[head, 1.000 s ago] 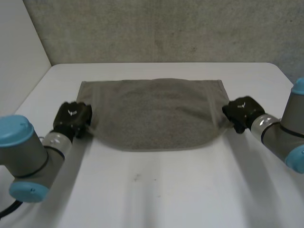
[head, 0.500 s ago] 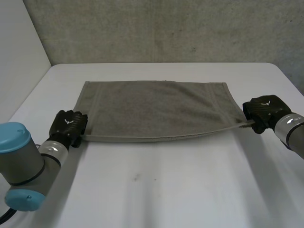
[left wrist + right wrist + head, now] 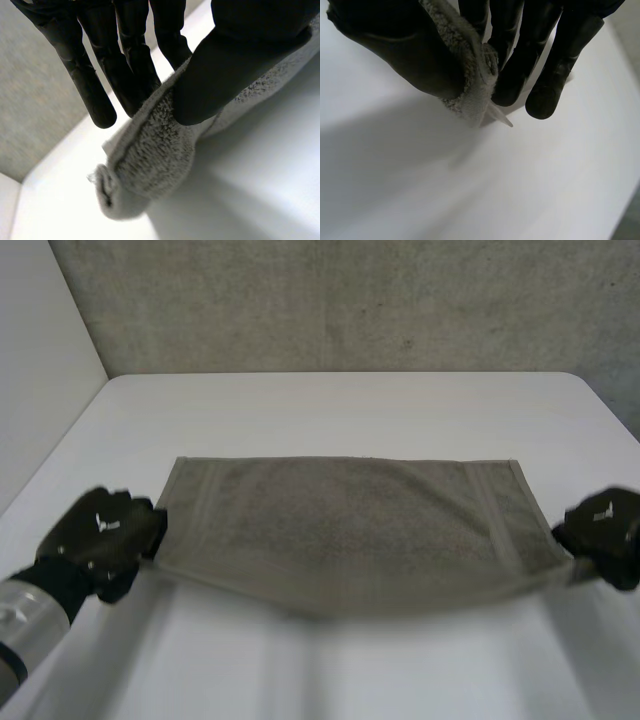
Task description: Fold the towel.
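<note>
Head view: a speckled grey wall (image 3: 350, 300) backs the white table (image 3: 330, 410). The grey towel (image 3: 340, 530) is spread over the table's middle, its near edge sagging. The left hand (image 3: 100, 540) pinches its left corner and the right hand (image 3: 605, 535) its right corner.

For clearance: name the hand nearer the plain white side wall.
Left. The left hand pinches the grey terry towel at the corner nearest the wall; the right hand pinches the opposite corner.
</note>
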`<act>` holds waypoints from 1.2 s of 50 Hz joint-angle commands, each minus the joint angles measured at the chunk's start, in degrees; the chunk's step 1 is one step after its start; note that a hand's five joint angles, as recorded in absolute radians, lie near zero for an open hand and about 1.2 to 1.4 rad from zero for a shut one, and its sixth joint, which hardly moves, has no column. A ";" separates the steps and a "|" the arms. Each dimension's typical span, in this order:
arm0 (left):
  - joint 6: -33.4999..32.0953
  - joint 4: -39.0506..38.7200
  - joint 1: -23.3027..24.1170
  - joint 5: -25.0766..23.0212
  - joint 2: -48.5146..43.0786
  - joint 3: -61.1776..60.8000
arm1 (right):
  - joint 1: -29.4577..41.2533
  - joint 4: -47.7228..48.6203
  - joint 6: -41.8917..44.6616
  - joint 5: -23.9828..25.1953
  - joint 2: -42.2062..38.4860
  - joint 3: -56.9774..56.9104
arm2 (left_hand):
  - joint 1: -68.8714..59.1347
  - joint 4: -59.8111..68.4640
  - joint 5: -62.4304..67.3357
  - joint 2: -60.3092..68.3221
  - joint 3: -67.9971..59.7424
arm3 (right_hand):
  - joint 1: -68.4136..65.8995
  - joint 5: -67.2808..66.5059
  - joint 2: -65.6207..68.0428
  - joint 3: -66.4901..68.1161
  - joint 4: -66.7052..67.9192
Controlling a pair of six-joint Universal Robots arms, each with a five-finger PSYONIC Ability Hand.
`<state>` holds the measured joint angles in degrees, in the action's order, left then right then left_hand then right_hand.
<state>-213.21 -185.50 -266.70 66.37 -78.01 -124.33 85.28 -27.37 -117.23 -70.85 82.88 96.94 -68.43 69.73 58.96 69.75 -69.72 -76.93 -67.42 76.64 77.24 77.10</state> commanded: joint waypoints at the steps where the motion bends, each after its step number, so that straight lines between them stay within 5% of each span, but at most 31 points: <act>1: 1.31 -11.11 1.09 -0.98 -13.22 9.55 | 2.86 9.87 -12.39 0.72 -11.56 -13.32 | -11.57 10.27 11.04 10.25 -10.28 | -3.07 -2.58 3.36 2.76 2.90; 6: 1.92 -15.24 8.55 3.21 -34.35 28.04 | 10.50 10.50 -13.64 -7.08 -22.46 -25.45 | -11.57 10.27 11.04 10.25 -10.28 | -3.07 -2.58 3.36 2.76 2.90; 9: 2.01 -15.15 9.27 6.23 -39.15 33.37 | 12.36 10.93 -14.16 -11.92 -29.06 -33.27 | -11.57 10.27 11.04 10.25 -10.28 | -3.07 -2.58 3.36 2.76 2.90; 11: 2.01 -15.50 10.32 10.43 -46.94 42.20 | 12.72 11.63 -14.17 -13.16 -31.96 -36.79 | -11.57 10.27 11.04 10.25 -10.28 | -3.07 -2.58 3.36 2.76 2.90; 24: 3.76 -15.68 11.64 11.77 -66.38 65.96 | 15.18 22.01 -15.40 -17.55 -49.99 -58.34 | -10.09 8.79 9.56 8.77 -8.80 | -3.07 -2.58 3.36 2.76 2.90; 25: 3.77 -15.68 11.64 11.77 -66.40 65.97 | 15.35 22.10 -15.83 -18.87 -51.66 -60.36 | -10.08 8.78 9.55 8.76 -8.78 | 36.18 36.66 -35.88 -36.48 -36.35; 26: 4.55 -15.68 11.64 11.77 -67.36 66.84 | 15.36 22.10 -15.84 -18.88 -51.68 -60.38 | 37.88 -39.19 -38.41 -39.20 39.18 | 36.57 37.06 -36.27 -36.88 -36.74; 27: 5.78 -15.77 11.64 11.59 -67.71 66.85 | 15.53 22.10 -16.10 -19.84 -52.46 -61.25 | 53.35 -54.65 -53.88 -54.67 54.64 | 66.93 67.42 -66.64 -67.24 -67.10; 35: 9.30 -15.59 12.43 11.85 -62.03 61.42 | 16.76 20.25 -19.88 -21.26 -50.62 -57.13 | 58.43 -59.73 -58.96 -59.75 59.72 | 66.93 67.42 -66.64 -67.24 -67.10; 47: 16.33 -16.03 11.99 11.59 -40.91 36.35 | 15.45 19.89 -29.64 -13.98 -26.29 -23.24 | 58.43 -59.73 -58.96 -59.75 59.72 | 66.93 67.42 -66.64 -67.24 -67.10; 60: 21.87 -18.31 12.08 11.77 -32.03 23.52 | 13.25 30.35 -29.11 -12.73 -27.85 -14.06 | 58.43 -59.73 -58.96 -59.75 59.72 | 47.02 47.51 -46.72 -47.33 -47.19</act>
<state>-192.33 -202.16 -254.71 78.02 -110.33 -99.60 99.29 -1.14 -146.80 -83.19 58.28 82.52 -10.06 9.54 1.81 9.53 -9.56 -23.65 -14.52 22.87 23.77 23.80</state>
